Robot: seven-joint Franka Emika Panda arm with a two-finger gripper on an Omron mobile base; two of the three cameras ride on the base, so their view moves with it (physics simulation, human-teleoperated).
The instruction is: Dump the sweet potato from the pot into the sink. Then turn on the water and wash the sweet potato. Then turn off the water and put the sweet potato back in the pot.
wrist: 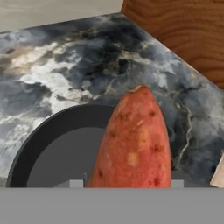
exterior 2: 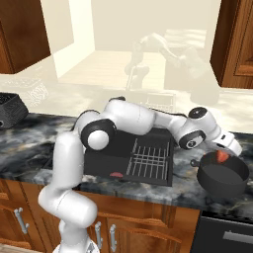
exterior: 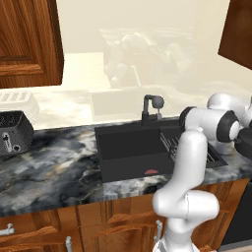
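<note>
The orange-red sweet potato (exterior 2: 223, 156) hangs just above the open mouth of the black pot (exterior 2: 220, 185), which stands on the counter to the right of the sink (exterior 2: 106, 155). My gripper (exterior 2: 224, 152) is shut on it from above. In the hand view the sweet potato (wrist: 135, 140) stands up between my fingertips (wrist: 176, 183), its tip pointing away, with the pot's rim (wrist: 30, 148) and grey bottom right under it. The arm reaches across the sink (exterior: 128, 147) to the right.
A flat dark red sliver (exterior: 151, 172) lies at the basin's front. A wire rack (exterior 2: 148, 160) sits in its right half, and the black faucet (exterior: 150, 108) stands behind. A black toaster (exterior: 15, 133) is far left. Wooden cabinets hang above both sides.
</note>
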